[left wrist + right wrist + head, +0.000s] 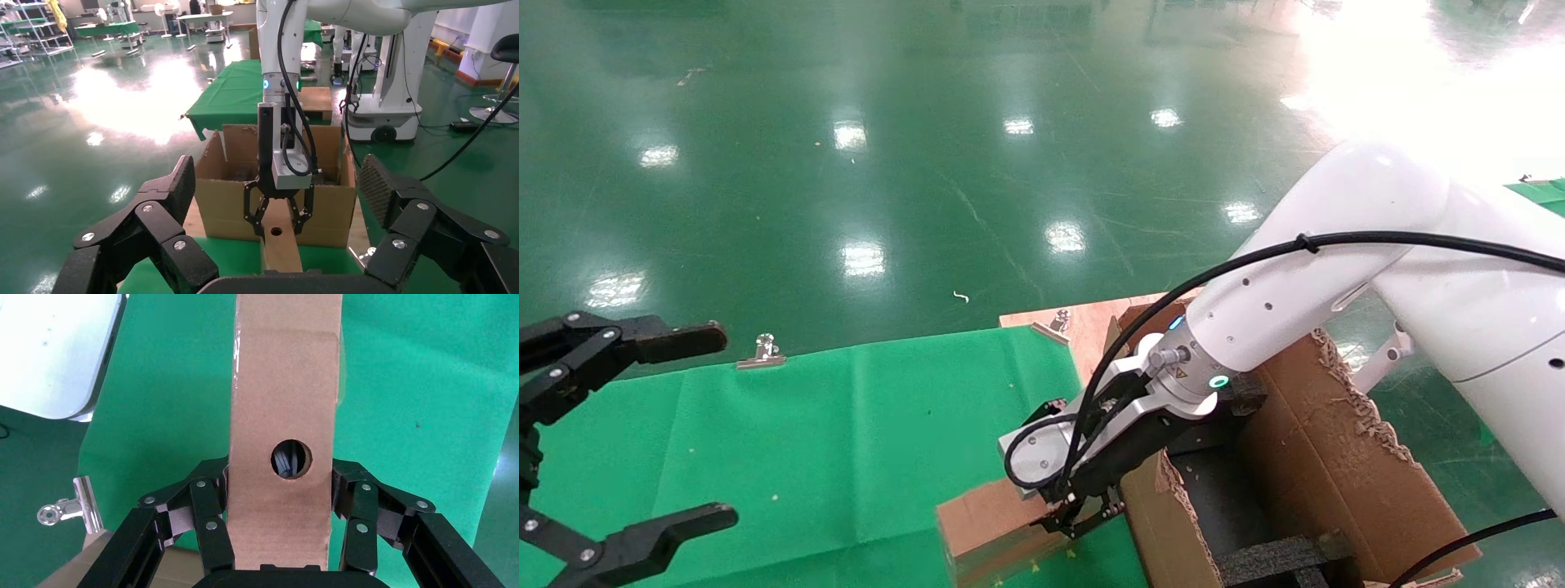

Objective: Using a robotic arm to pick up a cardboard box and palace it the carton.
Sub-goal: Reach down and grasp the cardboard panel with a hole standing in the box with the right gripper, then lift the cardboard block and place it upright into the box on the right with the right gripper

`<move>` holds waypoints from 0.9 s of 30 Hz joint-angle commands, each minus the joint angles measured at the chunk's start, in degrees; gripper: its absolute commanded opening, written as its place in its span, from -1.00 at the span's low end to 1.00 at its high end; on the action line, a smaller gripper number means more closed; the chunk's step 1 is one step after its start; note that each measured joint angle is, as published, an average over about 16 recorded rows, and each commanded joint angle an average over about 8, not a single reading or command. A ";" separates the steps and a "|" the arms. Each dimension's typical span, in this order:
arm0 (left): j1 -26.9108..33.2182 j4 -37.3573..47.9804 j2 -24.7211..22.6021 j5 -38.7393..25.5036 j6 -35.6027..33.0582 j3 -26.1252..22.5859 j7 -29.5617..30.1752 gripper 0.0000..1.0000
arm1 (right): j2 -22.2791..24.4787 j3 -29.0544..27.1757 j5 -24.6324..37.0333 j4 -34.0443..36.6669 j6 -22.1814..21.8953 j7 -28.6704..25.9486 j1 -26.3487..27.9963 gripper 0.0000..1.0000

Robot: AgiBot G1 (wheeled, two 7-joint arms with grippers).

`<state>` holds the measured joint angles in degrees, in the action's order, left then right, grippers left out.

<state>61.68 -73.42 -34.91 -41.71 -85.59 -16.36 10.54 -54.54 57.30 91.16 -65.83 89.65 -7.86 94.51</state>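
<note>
Far left of the head view you get the left tool point(695, 425), all black, hanging over the green-covered counter point(846, 425) with its two fingers spread wide and nothing in them; its own wrist view shows those padded fingers point(177, 187) splayed at both lower corners of the frame. Moving right, a metal clip point(762, 351) sits on the cloth's far edge. Lower middle of the head view is the cardboard box point(993, 531), partly hidden under the white-sleeved robotic arm point(1303, 286), so from up there you can't really see the grip. The wrist views fix that: the right wrist view looks straight along the box point(284, 398) with its round punched hole, and the right tool point(281, 496) has black fingers point(205, 508) pressed flat against both long sides, so it's clamped on the box. The left wrist view catches the same grip head-on from across the counter, right tool point(278, 223) pinching the box point(280, 245) at its far end, with the box just in front of the carton point(226, 190). On the right of the head view the carton point(1336, 457) shows ragged torn flaps and black foam point(1279, 555) inside, which the left wrist view doesn't show. The box is beside the carton's left wall, low over the cloth; can't tell if it's touching the counter.
</note>
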 commanded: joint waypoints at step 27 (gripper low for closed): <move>0.04 0.05 0.03 0.06 0.01 -0.10 -0.06 1.00 | 7.64 12.37 -17.52 16.41 1.79 7.29 31.02 -1.00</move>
<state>61.72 -73.38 -34.88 -41.65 -85.58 -16.47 10.48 -47.00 69.73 73.87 -49.63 91.41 -0.54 124.87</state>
